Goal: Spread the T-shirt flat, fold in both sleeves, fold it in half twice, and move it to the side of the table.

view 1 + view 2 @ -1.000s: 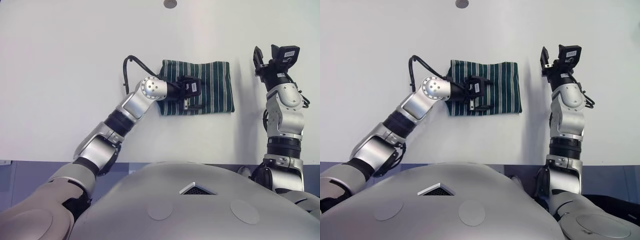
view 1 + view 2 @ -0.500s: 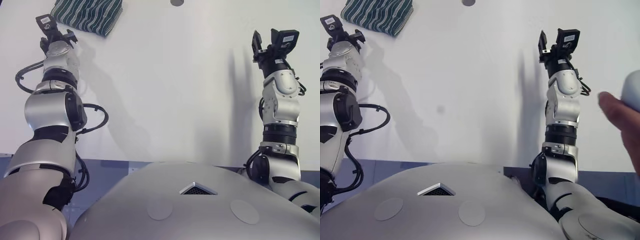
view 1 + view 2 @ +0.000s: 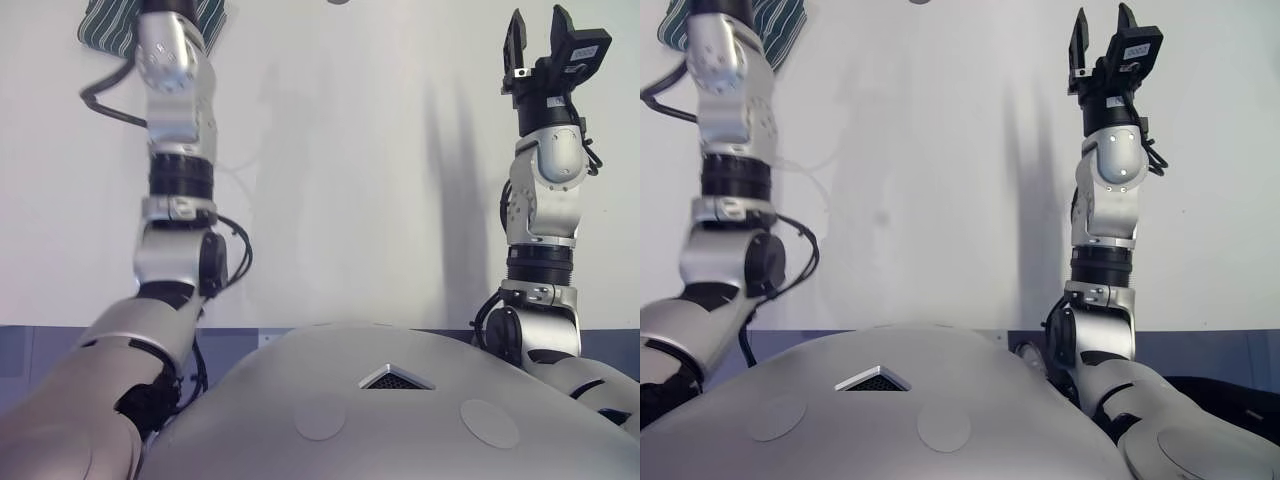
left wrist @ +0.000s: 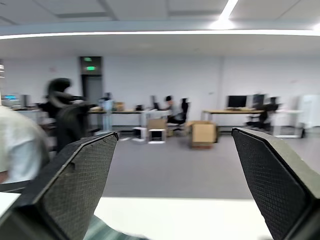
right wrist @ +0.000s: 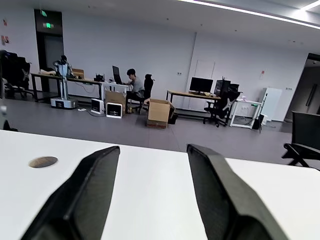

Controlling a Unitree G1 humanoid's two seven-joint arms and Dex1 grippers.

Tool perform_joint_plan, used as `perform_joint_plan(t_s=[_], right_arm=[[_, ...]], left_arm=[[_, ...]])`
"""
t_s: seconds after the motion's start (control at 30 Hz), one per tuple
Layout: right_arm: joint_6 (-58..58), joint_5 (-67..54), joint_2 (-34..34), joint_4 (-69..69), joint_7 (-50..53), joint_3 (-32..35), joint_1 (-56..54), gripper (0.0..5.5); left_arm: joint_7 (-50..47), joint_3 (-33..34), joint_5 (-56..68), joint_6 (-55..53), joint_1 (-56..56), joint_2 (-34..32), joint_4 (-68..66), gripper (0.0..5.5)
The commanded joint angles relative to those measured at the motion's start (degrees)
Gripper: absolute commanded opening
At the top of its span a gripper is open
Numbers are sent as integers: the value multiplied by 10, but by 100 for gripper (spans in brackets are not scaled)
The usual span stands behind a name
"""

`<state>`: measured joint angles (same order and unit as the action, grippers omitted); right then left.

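Left gripper point(image 4: 170, 170) now over the folded T-shirt point(image 3: 105, 28), earlier beside it.

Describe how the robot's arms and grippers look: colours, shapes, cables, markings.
The left arm and right arm are silver segments with black joint rings and looping black cables. The left gripper has two black, cross-hatched fingers; the right gripper is black, with a white label.

Dark green T-shirt point(image 3: 104, 27) with white stripes, white table point(image 3: 350, 200)
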<state>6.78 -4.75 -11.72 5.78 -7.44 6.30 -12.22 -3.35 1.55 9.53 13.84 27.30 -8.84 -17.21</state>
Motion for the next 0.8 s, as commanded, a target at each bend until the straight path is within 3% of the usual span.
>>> perform_joint_plan(t_s=[0.03, 0.3, 0.43, 0.67, 0.8], right_arm=[[86, 38, 39, 32, 22, -36, -28, 249], [131, 80, 76, 100, 48, -71, -65, 249], [141, 90, 90, 119, 55, -82, -76, 249], [141, 91, 89, 123, 80, -65, -78, 249], [141, 104, 86, 116, 82, -71, -73, 249]], left_arm=[[17, -65, -30, 32, -107, 54, 118, 420], [26, -30, -40, -18, -49, 62, 70, 420], [-4, -6, -47, 7, -39, 85, 53, 420], [45, -16, -25, -5, -45, 101, 68, 420], [20, -24, -66, -21, -52, 104, 65, 420]])
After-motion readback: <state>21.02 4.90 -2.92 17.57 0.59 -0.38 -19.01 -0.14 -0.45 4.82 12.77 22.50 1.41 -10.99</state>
